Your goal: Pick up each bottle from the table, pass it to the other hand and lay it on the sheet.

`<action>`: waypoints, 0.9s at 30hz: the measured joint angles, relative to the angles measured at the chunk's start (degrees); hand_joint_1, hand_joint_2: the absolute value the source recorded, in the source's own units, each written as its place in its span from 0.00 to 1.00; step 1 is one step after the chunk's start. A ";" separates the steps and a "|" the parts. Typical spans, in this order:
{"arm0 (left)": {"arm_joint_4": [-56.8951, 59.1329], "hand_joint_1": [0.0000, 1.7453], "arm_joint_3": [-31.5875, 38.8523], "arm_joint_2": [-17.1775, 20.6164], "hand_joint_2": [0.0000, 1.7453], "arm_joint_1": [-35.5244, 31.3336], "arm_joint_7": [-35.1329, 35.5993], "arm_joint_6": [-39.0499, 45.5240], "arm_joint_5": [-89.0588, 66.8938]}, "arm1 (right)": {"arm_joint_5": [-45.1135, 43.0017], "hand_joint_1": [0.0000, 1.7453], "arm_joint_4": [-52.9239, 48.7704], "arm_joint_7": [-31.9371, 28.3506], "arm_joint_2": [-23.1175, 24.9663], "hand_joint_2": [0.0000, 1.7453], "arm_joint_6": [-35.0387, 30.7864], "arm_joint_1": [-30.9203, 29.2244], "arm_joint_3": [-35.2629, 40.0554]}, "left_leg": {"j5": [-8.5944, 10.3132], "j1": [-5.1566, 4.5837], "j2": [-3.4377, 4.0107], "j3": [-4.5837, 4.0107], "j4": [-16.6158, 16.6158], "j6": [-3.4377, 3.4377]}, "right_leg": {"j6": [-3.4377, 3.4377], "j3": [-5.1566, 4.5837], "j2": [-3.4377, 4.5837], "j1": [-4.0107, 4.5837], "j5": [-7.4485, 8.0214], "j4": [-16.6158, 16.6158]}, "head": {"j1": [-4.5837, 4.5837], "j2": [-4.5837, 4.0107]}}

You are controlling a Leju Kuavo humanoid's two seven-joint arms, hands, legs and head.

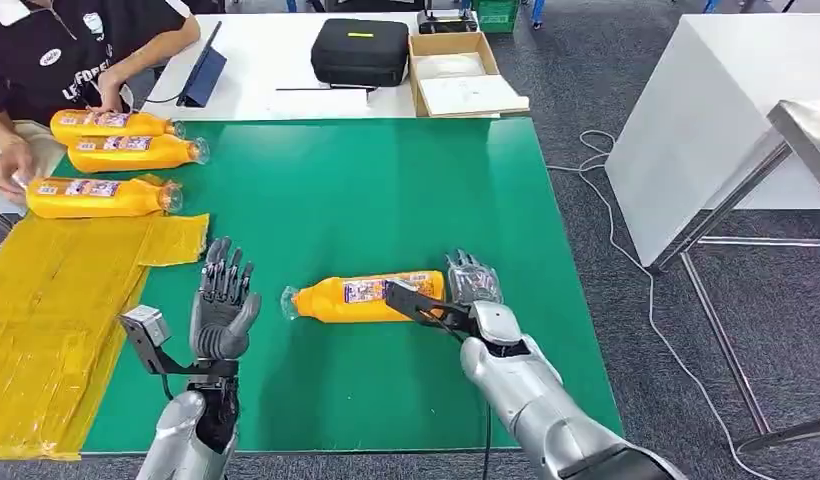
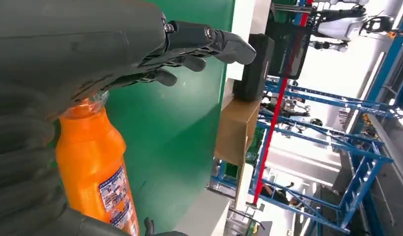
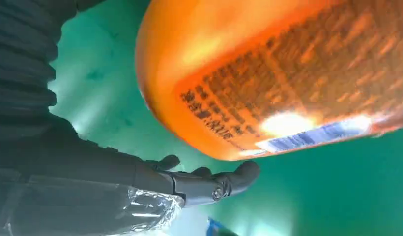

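An orange bottle is seen lying on its side on the green tabletop, lower centre of the head view, cap end toward the left of the frame, base end toward the right. The right hand is placed at the base end, fingers extended and apart, just beside or touching the bottle; actual contact cannot be confirmed, and nothing is clamped. In the right wrist view the bottle's base is seen very close above the fingers, which are spread, with green tabletop visible between them and the bottle. The left hand is held upright at lower left of centre, fingers apart, nothing held, set apart from the bottle's cap end. In the left wrist view the bottle's cap end is seen past that hand's fingers. A yellow sheet is spread over the left side of the tabletop. Three more orange bottles are lying at upper left, near the sheet's top edge; the lowest is touched by a person's hand. On a white table beyond, a black case, a cardboard box and a tablet are seen.
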 measured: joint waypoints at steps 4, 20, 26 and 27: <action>0.48 0.00 -0.09 0.02 1.00 -0.22 -0.02 0.00 0.00 | 0.39 0.00 0.17 0.35 0.02 1.00 -0.02 -0.09 0.89 | 0.00 0.00 0.00 0.00 -0.01 0.00 | 0.00 0.01 0.00 0.00 0.00 0.00 | 0.00 0.00; 0.96 0.00 -0.35 0.04 1.00 -0.30 -0.41 0.70 -0.02 | 15.91 0.00 0.68 8.02 0.48 1.00 -2.99 -0.48 10.85 | 0.01 0.00 -0.01 0.00 0.00 0.01 | 0.00 0.04 -0.01 0.00 0.00 0.01 | 0.00 0.00; 0.96 0.00 -0.37 0.04 1.00 0.26 -0.98 0.50 -0.28 | 16.15 0.00 0.68 10.08 0.33 1.00 -9.84 -0.44 20.68 | 0.01 0.00 0.00 0.00 0.00 0.01 | 0.00 0.01 0.00 0.00 0.00 0.01 | 0.00 0.00; 0.96 0.00 -0.39 0.04 1.00 0.46 -1.07 0.50 -0.28 | 16.15 0.00 0.68 10.38 0.24 1.00 -10.73 -0.44 22.46 | 0.01 0.01 0.00 0.00 -0.01 0.01 | 0.00 0.01 0.00 0.01 0.00 0.01 | 0.00 0.00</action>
